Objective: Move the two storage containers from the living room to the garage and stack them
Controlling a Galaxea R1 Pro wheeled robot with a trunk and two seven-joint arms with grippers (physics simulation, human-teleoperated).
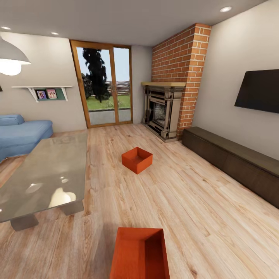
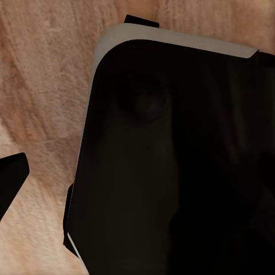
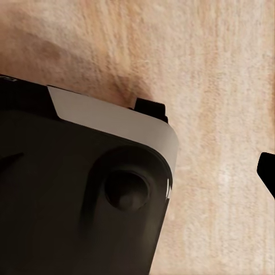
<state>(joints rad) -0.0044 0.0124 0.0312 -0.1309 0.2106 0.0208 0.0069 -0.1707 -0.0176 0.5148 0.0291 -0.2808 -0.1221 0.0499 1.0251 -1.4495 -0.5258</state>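
On plank floor (image 1: 186, 201), living room: far bin (image 1: 136, 159) mid-room, open top up, standing apart between glass table (image 1: 46, 174) and low dark cabinet (image 1: 232, 159); near bin (image 1: 140, 254) at bottom edge of head view, cut off by frame, well apart from far one. Beyond — brick fireplace (image 1: 170, 104), glass doors (image 1: 104, 87), blue sofa (image 1: 21, 133), wall TV (image 1: 259, 90). Wrist views: dark robot body (image 2: 183, 166) over wood floor — grippers' state cannot be told
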